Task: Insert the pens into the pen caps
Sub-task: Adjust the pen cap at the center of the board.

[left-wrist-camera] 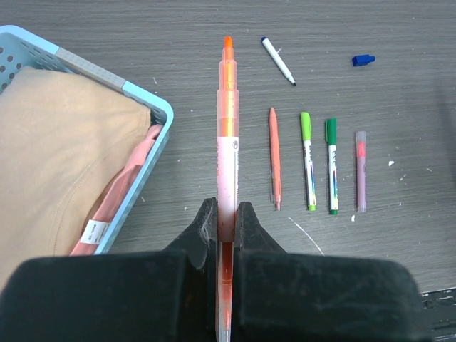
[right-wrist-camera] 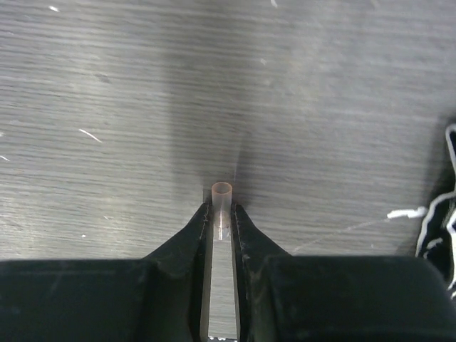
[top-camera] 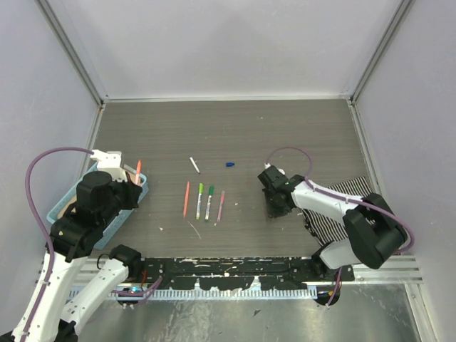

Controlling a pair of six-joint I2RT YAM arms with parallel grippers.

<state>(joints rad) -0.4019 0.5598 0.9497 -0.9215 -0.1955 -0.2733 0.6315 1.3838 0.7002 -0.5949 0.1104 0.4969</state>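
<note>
My left gripper (left-wrist-camera: pixel 226 214) is shut on a pen (left-wrist-camera: pixel 227 128) with a pale barrel and an orange tip, which points away from it over the basket's edge. In the top view this gripper (top-camera: pixel 132 187) is at the left. My right gripper (right-wrist-camera: pixel 221 211) is shut on a small translucent orange pen cap (right-wrist-camera: pixel 221 199), open end outward, low over the table right of centre (top-camera: pixel 276 206). In a row on the table lie an orange pen (top-camera: pixel 187 199), a light-green one (top-camera: pixel 199 191), a green one (top-camera: pixel 209 194) and a pink one (top-camera: pixel 221 205). Farther back lie a white pen (top-camera: pixel 194 164) and a blue cap (top-camera: pixel 230 164).
A light-blue basket (top-camera: pixel 55 212) with tan and pink cloth in it stands at the left, under my left arm. A black-and-white striped cloth (top-camera: pixel 350 191) lies at the right edge, beneath my right arm. A metal rail runs along the near edge.
</note>
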